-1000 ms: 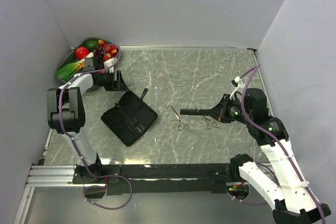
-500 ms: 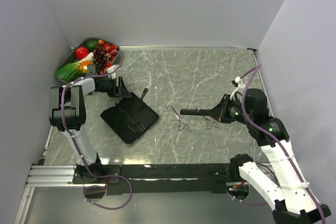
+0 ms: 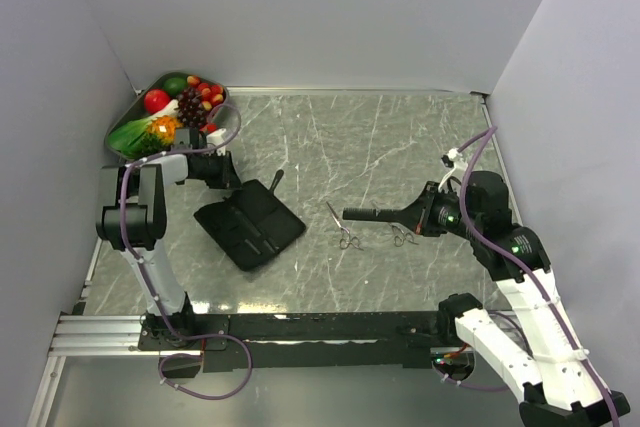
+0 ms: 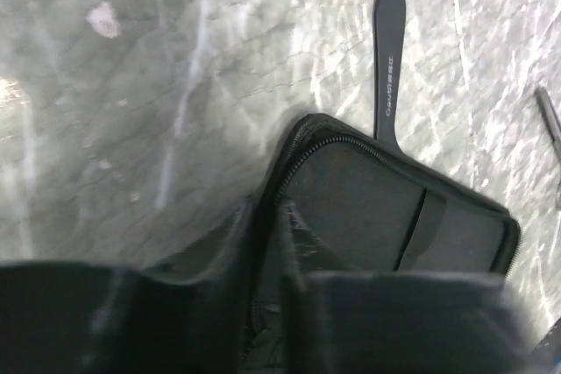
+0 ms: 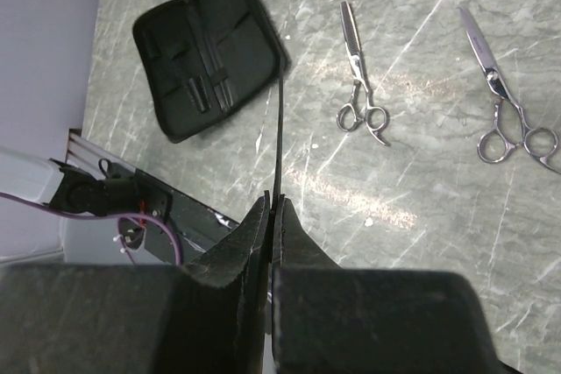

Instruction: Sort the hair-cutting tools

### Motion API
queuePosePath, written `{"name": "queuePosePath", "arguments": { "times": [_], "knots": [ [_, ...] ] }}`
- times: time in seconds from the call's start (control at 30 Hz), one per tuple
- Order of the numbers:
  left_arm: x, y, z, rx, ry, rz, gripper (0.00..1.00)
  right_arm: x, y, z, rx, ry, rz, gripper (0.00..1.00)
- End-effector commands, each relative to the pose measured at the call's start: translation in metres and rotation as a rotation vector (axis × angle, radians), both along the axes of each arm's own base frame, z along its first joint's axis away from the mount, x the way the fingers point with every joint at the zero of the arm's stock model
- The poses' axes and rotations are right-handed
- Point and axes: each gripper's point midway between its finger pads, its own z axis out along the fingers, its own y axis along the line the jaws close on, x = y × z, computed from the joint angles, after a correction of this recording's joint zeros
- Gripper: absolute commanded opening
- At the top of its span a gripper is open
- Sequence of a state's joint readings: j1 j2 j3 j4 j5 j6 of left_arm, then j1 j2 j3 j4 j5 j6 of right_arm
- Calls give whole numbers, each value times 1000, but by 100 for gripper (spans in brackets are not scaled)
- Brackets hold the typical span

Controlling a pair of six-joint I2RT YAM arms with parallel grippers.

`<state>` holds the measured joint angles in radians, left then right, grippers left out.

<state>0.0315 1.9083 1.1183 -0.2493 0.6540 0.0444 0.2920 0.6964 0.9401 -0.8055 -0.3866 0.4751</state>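
Two silver scissors lie on the marble table, one (image 3: 343, 227) (image 5: 358, 72) left of the other (image 3: 403, 237) (image 5: 501, 94). My right gripper (image 3: 405, 214) (image 5: 270, 208) is shut on a long black comb (image 3: 372, 213) (image 5: 279, 129), held level above the scissors and pointing left. A black handle sticks out from under the far edge of the open black pouch (image 3: 250, 229) (image 4: 377, 208) (image 5: 210, 59). My left gripper (image 3: 232, 184) (image 4: 267, 216) is shut on the pouch's zippered rim at its far left corner.
A tray (image 3: 125, 119) of toy fruit and vegetables stands at the back left, just behind my left arm. Grey walls close the table on three sides. The black rail with both arm bases (image 3: 300, 327) runs along the near edge.
My left gripper has come down from the tray side to the pouch and closed on its rim; the pouch has shifted slightly. The right arm and its comb have stayed still.
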Motion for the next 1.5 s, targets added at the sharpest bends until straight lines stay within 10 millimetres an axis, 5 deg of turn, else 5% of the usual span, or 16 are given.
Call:
{"name": "queuePosePath", "arguments": {
  "times": [0.0,0.3,0.7,0.87,1.1,1.47],
  "knots": [
    [-2,-6,-5,79,-14,1,6,2,3,4,22,-32,6,0],
    [-28,-14,-13,49,51,81,1,1,3,0,24,-33,8,0],
    [-35,-17,31,-3,68,516,1,6,12,-7,50,-10,35,0],
    [-65,-33,38,-20,120,660,1,15,19,-6,59,-13,65,0],
    [-129,-35,21,-38,225,836,1,30,38,-17,127,28,119,0],
    [-158,-17,11,2,185,905,1,46,59,-58,164,146,194,0]
  ]
}}
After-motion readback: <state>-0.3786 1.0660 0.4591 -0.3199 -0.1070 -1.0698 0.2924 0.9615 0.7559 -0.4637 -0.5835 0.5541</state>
